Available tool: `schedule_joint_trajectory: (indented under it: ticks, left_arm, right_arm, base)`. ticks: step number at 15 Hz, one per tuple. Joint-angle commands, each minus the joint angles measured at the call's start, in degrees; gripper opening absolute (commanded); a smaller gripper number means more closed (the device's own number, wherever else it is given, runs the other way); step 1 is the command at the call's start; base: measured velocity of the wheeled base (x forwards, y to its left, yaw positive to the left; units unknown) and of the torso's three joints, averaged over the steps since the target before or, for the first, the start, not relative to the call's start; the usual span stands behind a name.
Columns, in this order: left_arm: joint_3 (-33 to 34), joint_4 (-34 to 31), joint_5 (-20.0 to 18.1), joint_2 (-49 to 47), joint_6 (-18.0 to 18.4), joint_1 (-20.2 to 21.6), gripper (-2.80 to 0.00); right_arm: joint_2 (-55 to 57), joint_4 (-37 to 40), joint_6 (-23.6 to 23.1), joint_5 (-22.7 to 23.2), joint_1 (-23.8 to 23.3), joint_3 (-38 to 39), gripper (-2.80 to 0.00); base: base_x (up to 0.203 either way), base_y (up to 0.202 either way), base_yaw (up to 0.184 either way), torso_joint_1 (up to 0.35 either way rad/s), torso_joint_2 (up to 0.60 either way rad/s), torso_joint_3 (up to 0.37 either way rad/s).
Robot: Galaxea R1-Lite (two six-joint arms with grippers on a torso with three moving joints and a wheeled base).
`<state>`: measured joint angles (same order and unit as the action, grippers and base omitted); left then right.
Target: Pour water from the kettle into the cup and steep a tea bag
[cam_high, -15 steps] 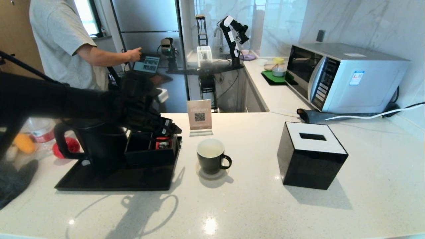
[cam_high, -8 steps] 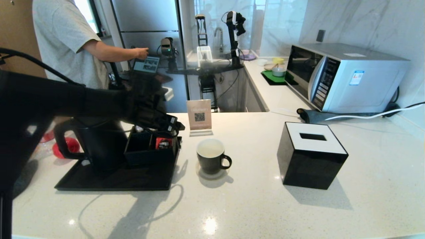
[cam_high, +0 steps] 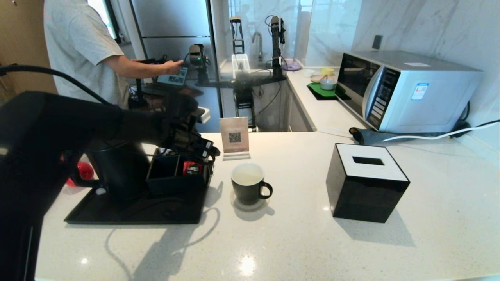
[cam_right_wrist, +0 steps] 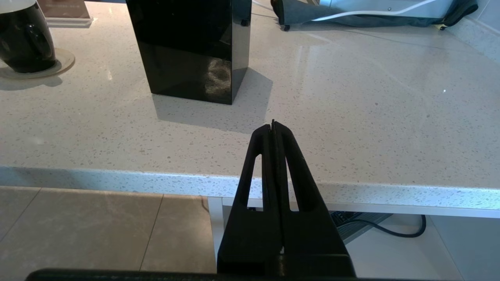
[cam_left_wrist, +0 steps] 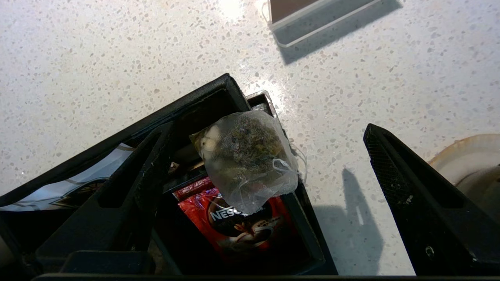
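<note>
The black kettle [cam_high: 117,171] stands on a black tray [cam_high: 136,212], partly hidden behind my left arm. The black cup [cam_high: 248,183], with pale water [cam_high: 247,176] inside, sits on a coaster to the right of the tray. My left gripper [cam_high: 205,149] hovers open over the right end of the organizer box [cam_high: 174,177]. In the left wrist view a mesh tea bag [cam_left_wrist: 246,164] lies on the box's corner, between the spread fingers [cam_left_wrist: 422,195] of the left gripper [cam_left_wrist: 269,128], untouched. My right gripper [cam_right_wrist: 273,125] is shut and empty, low before the counter's front edge.
A red coffee sachet [cam_left_wrist: 234,222] lies under the tea bag. A QR sign [cam_high: 234,136] stands behind the cup, a black tissue box [cam_high: 367,181] to its right, and a microwave [cam_high: 406,89] at the back right. A person [cam_high: 86,50] stands behind the counter on the left.
My left arm has reached further right and forward over the organizer box, its gripper still open. The cup and kettle have not moved.
</note>
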<state>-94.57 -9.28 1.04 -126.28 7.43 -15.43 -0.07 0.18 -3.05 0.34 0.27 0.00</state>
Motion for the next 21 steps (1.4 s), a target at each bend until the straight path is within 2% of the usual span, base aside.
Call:
schedule_joint_trajectory:
  ticks: [1,3,14,15,21]
  left_arm:
    - [-0.13,0.01,0.81,-0.84,0.43,0.05,0.0]
    - [-0.87,0.15,2.04,-1.42,0.75,0.05,0.0]
    - [-1.23,0.4,1.95,-1.78,1.01,0.05,0.0]
    - [-1.23,0.37,1.95,-1.78,1.01,0.05,-2.8]
    - [-1.42,0.31,2.11,-2.23,1.98,0.23,-2.8]
  right_arm:
    - [0.07,-0.01,-0.03,0.01,0.0,0.0,-2.8]
    - [0.07,-0.01,-0.03,0.01,0.08,0.0,-2.8]
    - [0.07,-0.01,-0.03,0.01,0.07,0.0,-2.8]
    - [0.07,-0.01,-0.03,0.01,0.07,0.0,-2.8]
    - [0.07,-0.01,-0.03,0.01,0.07,0.0,-2.8]
  base:
    - [0.0,0.0,0.0,0.0,0.0,0.0]
    - [0.0,0.0,0.0,0.0,0.0,0.0]
    - [0.0,0.0,0.0,0.0,0.0,0.0]
    - [0.0,0.0,0.0,0.0,0.0,0.0]
    - [0.0,0.0,0.0,0.0,0.0,0.0]
